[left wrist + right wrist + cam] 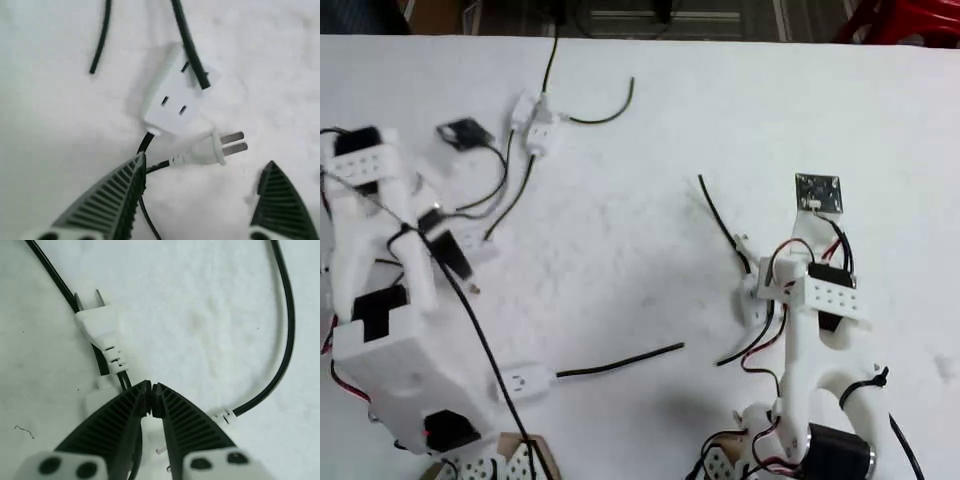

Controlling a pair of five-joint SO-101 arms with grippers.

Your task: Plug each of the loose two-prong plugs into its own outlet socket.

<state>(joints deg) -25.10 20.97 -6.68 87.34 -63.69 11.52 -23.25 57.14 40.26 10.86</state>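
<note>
I set the left end effector (205, 162) spread wide, apparently to straddle the two-prong plug (207, 150). The plug lies flat on the worktop (50, 130) between the fingertips, just beside its outlet socket (172, 102) and not yet inserted. The right end effector (151, 392) is pinched together, and a second plug (100, 325) lies just beyond its tips.

Counter (640, 140): white, with a slightly rough, matte surface; it spans nearly the whole high view.
Metal square (818, 192): small, shiny and mottled, mounted on the white robot arm on the right, towards the far side.
Cardboard piece (542, 456): brown, at the counter's near edge, left of the middle.
Red seat (908, 18): red plastic, partly cut off, beyond the counter's far right corner.
Background strip (620, 18): dark floor and furniture behind the far edge.
</note>
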